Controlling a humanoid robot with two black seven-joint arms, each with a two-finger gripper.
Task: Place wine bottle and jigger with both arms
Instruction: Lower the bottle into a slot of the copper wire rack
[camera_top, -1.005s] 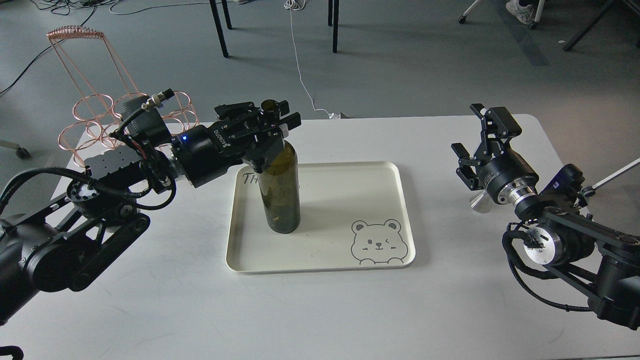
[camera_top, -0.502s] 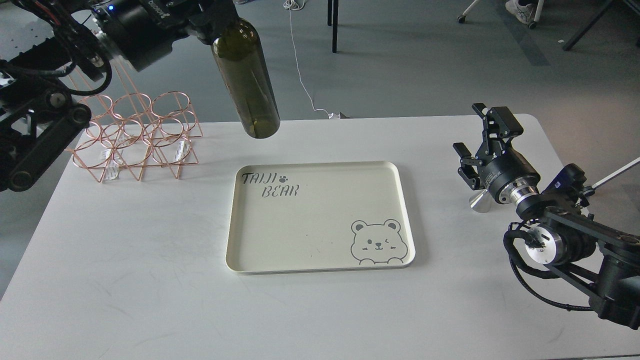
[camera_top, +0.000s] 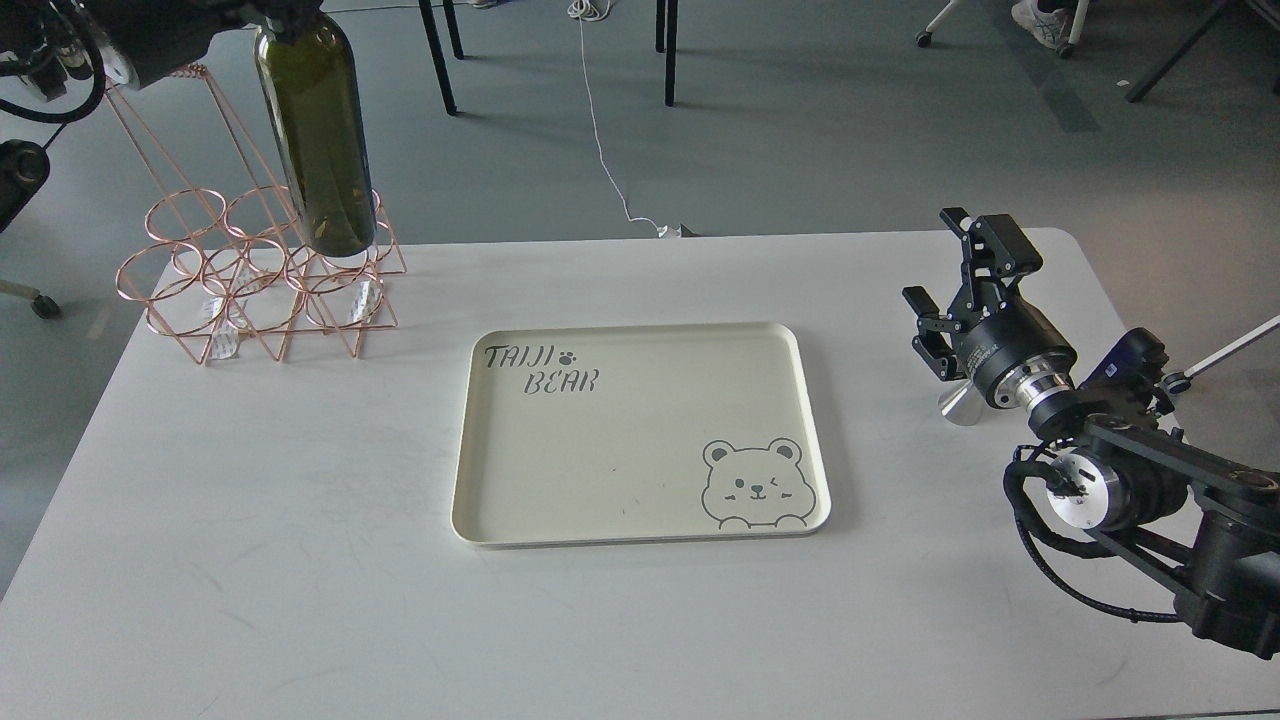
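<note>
Above copper wire rack (camera_top: 262, 280), far-left: wine bottle (camera_top: 318, 140) hangs upright, base over rack rings, neck out of frame at top. Glass: heavy, rigid, slick, breakable; neck looks best hold. Left gripper partly in view, holding bottle. Jigger (camera_top: 960, 403) on table (camera_top: 300, 560), mostly hidden behind right gripper (camera_top: 955, 285): light, stiff, smooth metal; pinch waist. Right gripper fingers spread, empty.

1. Light is bright, even and diffuse, from overhead.
2. The white table (camera_top: 300, 560) shows only faint, soft shadows, such as the one along the tray (camera_top: 640, 535) rim.
3. Focus is sharp throughout, without motion blur.
4. Mild glare sits on the bottle (camera_top: 318, 140) glass.
</note>
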